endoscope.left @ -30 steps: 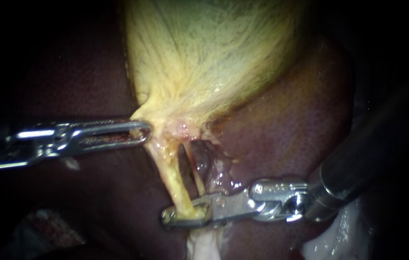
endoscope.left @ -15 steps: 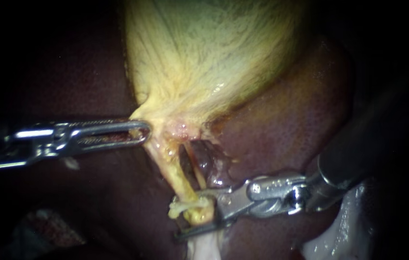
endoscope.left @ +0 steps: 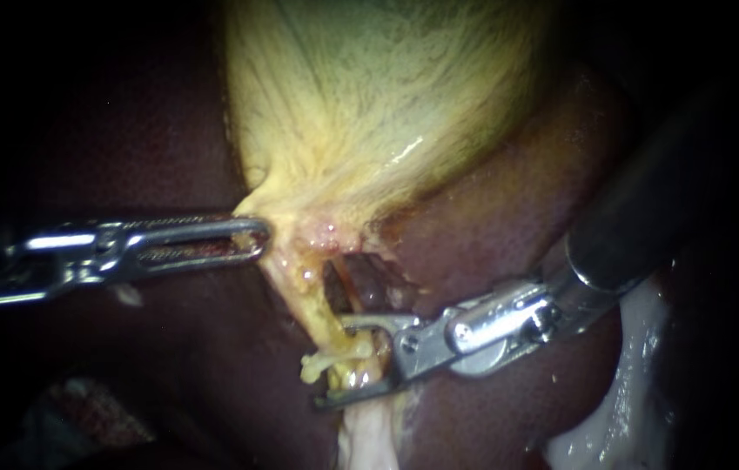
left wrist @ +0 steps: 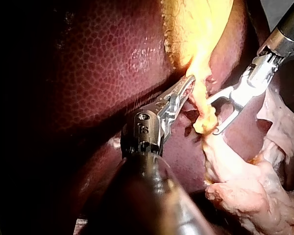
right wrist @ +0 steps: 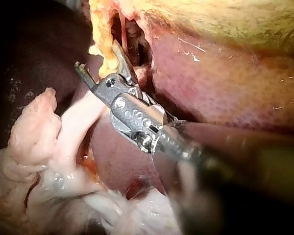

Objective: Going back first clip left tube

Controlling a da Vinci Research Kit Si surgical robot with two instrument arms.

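Holding the gallbladder [endoscope.left: 369,113] by its neck, the left instrument [endoscope.left: 256,237] has its tool clamped on that tissue; a slip there would slacken everything. Next, the left tube [endoscope.left: 304,300] runs down into the right instrument [endoscope.left: 332,361], whose tool gapes wide around it. Backing out skewed could snag or tear the tube.

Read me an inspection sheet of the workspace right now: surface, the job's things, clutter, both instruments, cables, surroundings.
Surface: liver, dark red and wet, lying under everything.
Job's things: gallbladder, pale yellow, narrowing down into the left tube; a pale clip sits across it.
Clutter: pale loose tissue at the liver's edge.
Left instrument: claw shut on the gallbladder's neck.
Right instrument: claw open, left tube between its halves.
Cables: nothing seen.
Surroundings: dark, nothing seen.
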